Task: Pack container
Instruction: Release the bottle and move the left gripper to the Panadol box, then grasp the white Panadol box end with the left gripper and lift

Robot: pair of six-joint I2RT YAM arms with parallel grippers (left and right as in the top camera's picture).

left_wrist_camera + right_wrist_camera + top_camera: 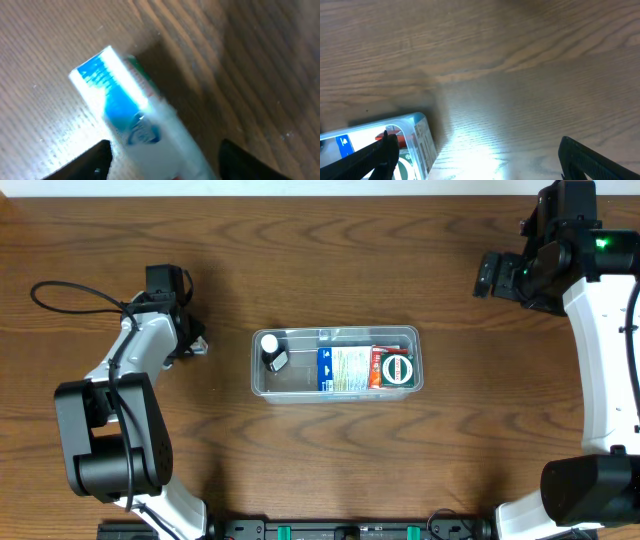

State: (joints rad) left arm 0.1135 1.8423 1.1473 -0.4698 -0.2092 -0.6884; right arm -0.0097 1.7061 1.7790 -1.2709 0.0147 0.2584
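Observation:
The clear container (300, 383) lies mid-table, holding a white-capped bottle (270, 345), a blue-and-white packet (345, 368) and a red-and-green item (394, 367). My left gripper (193, 345) is low over the table to its left. In the left wrist view a blue-and-white packet (125, 110) lies on the wood between the spread fingers (95, 160), with a narrow gap on each side; that gripper (165, 162) is open around it. My right gripper (492, 277) hovers at the far right, open and empty (477, 155). The container's corner (417, 135) shows beside its left finger.
Bare wooden tabletop (330, 260) surrounds the container on all sides. The left arm's black cable (70, 295) loops over the table at the far left. Both arm bases stand along the front edge.

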